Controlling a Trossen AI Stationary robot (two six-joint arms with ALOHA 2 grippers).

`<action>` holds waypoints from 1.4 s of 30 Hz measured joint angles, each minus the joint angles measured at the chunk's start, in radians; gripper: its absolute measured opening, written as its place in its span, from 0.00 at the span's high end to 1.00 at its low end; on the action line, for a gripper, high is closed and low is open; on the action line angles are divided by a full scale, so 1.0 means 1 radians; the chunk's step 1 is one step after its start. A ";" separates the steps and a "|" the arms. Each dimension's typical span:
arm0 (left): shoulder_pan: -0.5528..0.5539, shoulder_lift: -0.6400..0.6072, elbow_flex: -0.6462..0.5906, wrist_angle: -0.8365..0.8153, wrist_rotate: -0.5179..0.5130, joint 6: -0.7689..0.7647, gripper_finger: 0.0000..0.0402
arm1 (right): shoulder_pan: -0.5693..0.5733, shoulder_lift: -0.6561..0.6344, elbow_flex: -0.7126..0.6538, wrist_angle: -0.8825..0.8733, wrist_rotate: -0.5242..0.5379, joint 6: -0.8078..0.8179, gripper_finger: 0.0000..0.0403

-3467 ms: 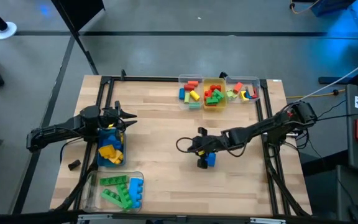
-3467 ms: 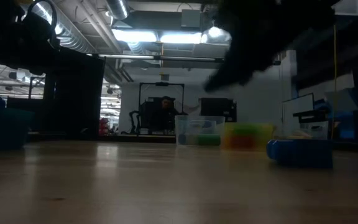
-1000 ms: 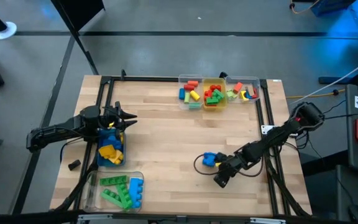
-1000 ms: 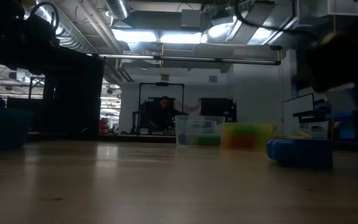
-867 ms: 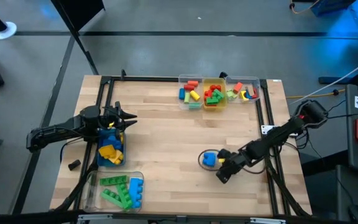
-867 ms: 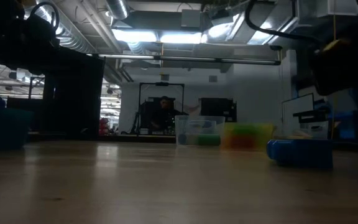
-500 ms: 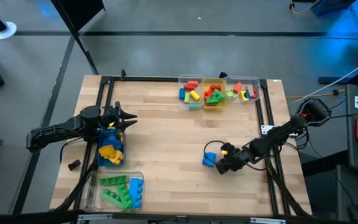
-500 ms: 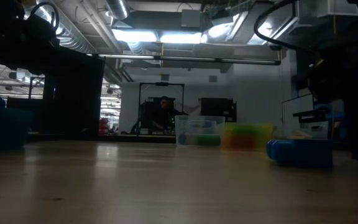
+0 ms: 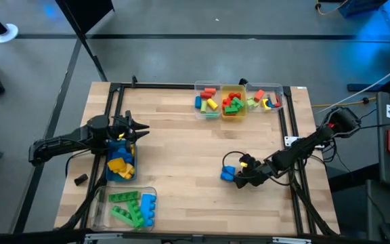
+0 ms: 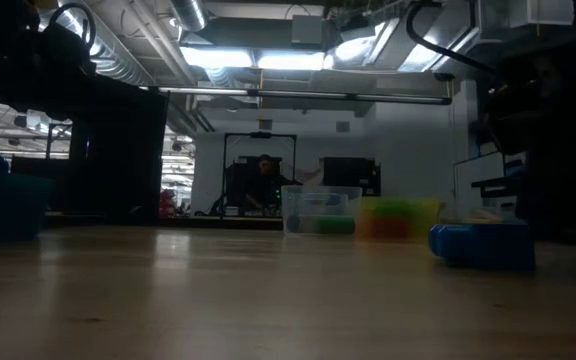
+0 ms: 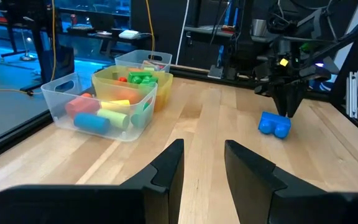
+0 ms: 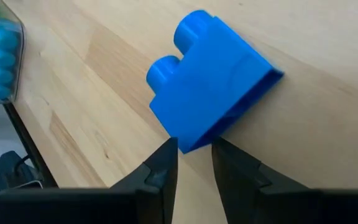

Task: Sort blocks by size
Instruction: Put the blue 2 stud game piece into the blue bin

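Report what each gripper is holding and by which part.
Nothing is held. The right gripper has its jaws open just short of the blue block on the table; the left gripper is open and empty.

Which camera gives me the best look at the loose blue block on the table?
The right wrist view: the blue block fills it, both studs clear. The high view shows it tiny, the left wrist view distant, and the low view dim and side-on.

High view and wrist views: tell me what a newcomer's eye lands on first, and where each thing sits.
A lone blue block lies on its side on the bare wood at the table's right, with the right gripper low beside it, fingers slightly apart at its edge. Along the far edge stand two clear bins and a yellow one of mixed coloured blocks. The left gripper waits over a blue bin of yellow blocks at the left.
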 joint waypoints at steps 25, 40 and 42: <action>0.000 0.000 0.000 0.000 0.000 0.000 0.75 | 0.000 0.052 0.000 0.097 0.149 0.061 0.75; -0.002 0.000 0.000 0.000 0.000 0.000 0.75 | -0.015 0.052 0.000 0.109 0.174 0.063 0.75; -0.003 0.000 0.000 0.000 0.000 0.000 0.75 | -0.015 0.052 0.000 0.109 0.163 0.063 0.75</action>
